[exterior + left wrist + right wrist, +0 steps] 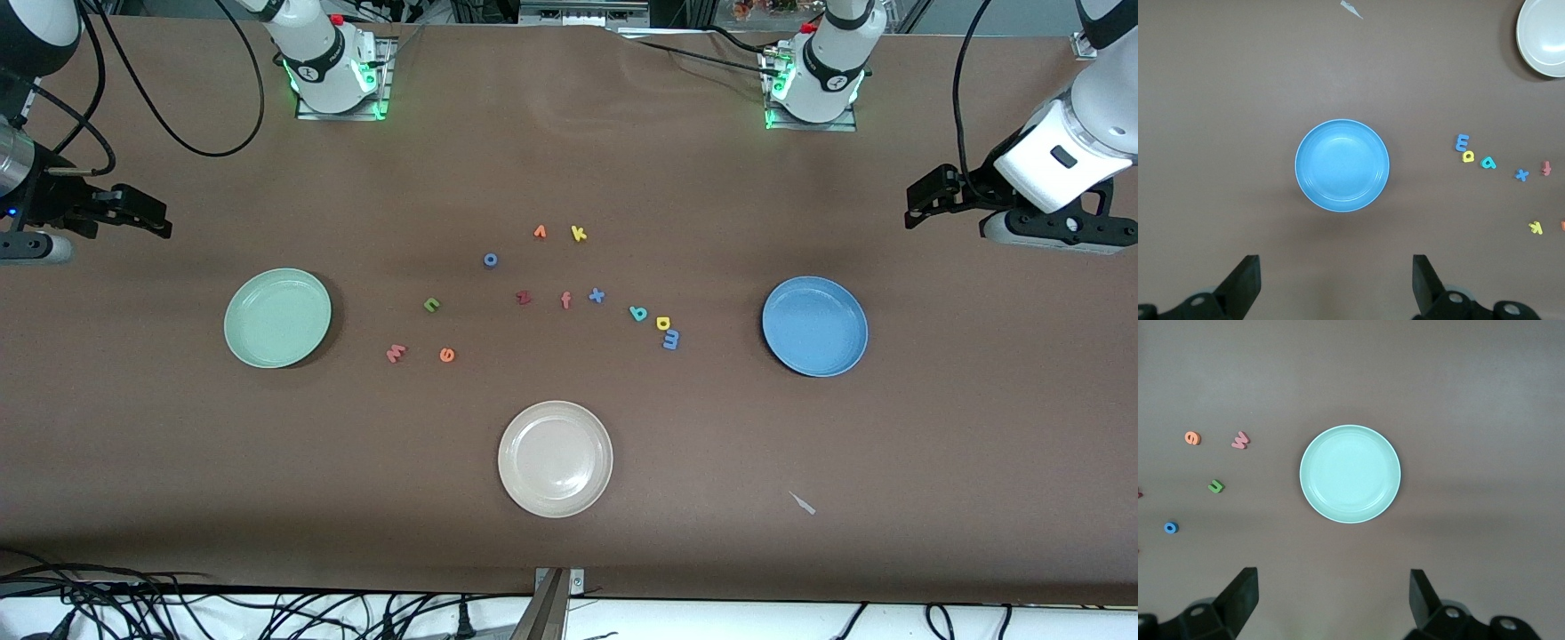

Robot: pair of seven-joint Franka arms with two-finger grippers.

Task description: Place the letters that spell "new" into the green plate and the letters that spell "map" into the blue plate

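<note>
Letters [430,305] lay on your table [569,551] between the empty green plate [277,317] and blue plate [814,325]. Your left gripper [1335,283] and right gripper [1331,600] hovered high, fingers apart (holding nothing).

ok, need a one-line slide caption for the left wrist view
Open left tool hovers above the empty blue plate; blue m, yellow a and teal p wait beside it.

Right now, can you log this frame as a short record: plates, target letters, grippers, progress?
green plate: round pale mint-green plate, holds nothing
blue plate: round medium-blue plate, holds nothing
"new" letters: green foam n, orange e, salmon-red w, on table
"map" letters: blue m, yellow a, teal p, on table
left gripper: open, waiting
right gripper: open, waiting
progress: none placed
</note>
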